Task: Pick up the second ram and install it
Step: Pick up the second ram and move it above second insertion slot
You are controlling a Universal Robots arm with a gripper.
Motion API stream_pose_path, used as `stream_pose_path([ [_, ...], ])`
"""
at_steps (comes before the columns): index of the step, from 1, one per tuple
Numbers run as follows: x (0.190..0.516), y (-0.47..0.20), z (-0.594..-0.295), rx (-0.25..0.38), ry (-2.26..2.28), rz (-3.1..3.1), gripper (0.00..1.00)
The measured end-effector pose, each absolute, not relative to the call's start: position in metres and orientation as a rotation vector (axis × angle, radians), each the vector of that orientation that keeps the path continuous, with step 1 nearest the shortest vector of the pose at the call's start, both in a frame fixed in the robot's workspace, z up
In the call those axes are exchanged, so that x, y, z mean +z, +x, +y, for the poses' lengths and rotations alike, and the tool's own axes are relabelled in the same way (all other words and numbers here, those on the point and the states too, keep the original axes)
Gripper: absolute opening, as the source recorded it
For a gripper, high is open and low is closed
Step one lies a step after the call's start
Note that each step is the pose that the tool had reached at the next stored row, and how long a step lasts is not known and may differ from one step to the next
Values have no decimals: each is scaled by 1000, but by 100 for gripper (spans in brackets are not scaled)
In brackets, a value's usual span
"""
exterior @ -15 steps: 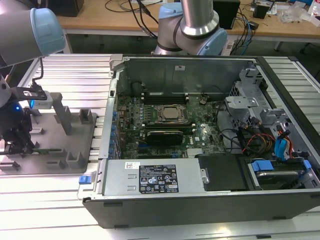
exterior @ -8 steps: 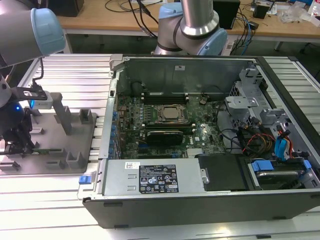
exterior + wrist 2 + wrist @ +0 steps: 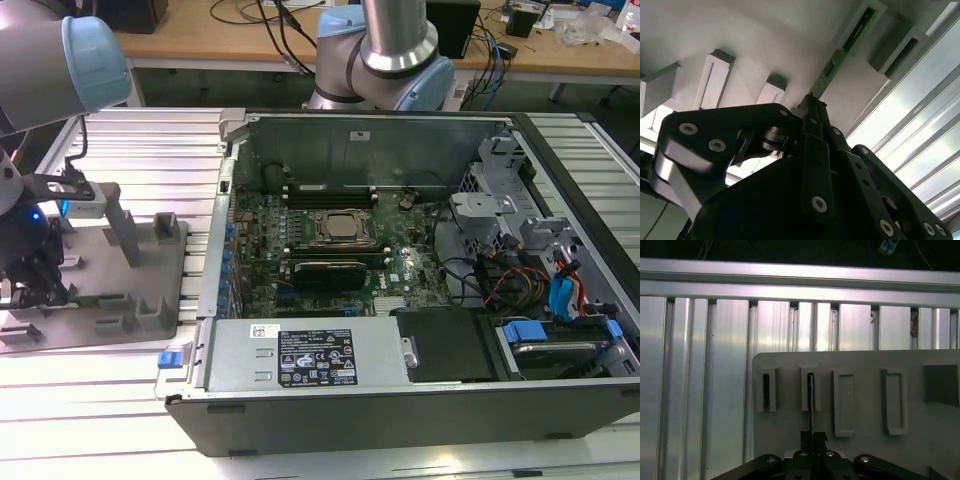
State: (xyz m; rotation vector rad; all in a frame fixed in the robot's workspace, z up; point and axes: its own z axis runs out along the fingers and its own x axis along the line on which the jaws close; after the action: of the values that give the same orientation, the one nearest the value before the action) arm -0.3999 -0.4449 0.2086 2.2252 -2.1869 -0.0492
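No print can be read. In the exterior view, a black label (image 3: 318,357) on the silver power supply (image 3: 385,345) carries logos and fine lines too small to make out, as does a small sticker (image 3: 357,133) on the case's rear wall (image 3: 300,140)

Ribbed table (image 3: 150,130) under fixture plate (image 3: 110,272), computer case (image 3: 400,425)

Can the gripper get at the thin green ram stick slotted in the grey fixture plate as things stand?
Likely yes: the black gripper is at the thin green circuit-board stick, seemingly closed on its near end. Nothing on the grey plastic fixture plate stands between them.
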Motion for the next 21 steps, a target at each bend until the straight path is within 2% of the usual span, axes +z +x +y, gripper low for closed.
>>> stream_pose_path([
  [9,213,-400,-445,-49,2211,-2201,9],
  [21,236,-400,-445,-49,2217,-2196,9],
])
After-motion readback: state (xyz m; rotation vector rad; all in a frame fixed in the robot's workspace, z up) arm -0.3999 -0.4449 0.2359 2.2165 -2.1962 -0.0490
